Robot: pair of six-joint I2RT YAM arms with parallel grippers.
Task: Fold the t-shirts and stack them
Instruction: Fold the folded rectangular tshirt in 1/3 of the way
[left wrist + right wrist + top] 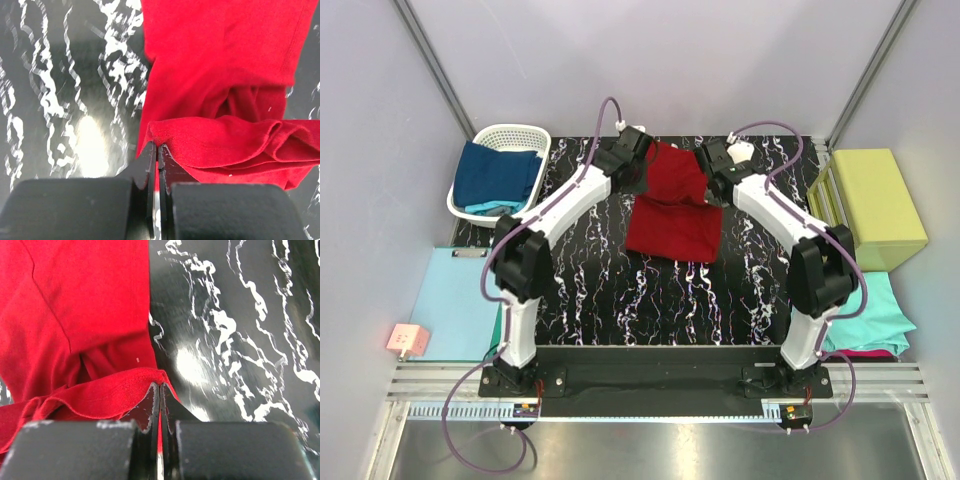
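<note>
Black marbled table, pale walls; dark red t-shirt (middle raised) ran twelve-to-six, left gripper and right gripper pinching it.

I see a black tabletop veined in white, enclosed by plain pale lilac walls with grey metal corner posts. An aluminium rail runs along the near edge. A glare spot on the tabletop probably comes from an overhead lamp.

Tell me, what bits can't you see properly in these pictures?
- Top view: the pinched spots of the red t-shirt, hidden under the left gripper and right gripper.
- Top view: the magenta t-shirt, mostly under the teal t-shirt.
- Wrist views: the red t-shirt's full shape, cut off by frame edges.
</note>
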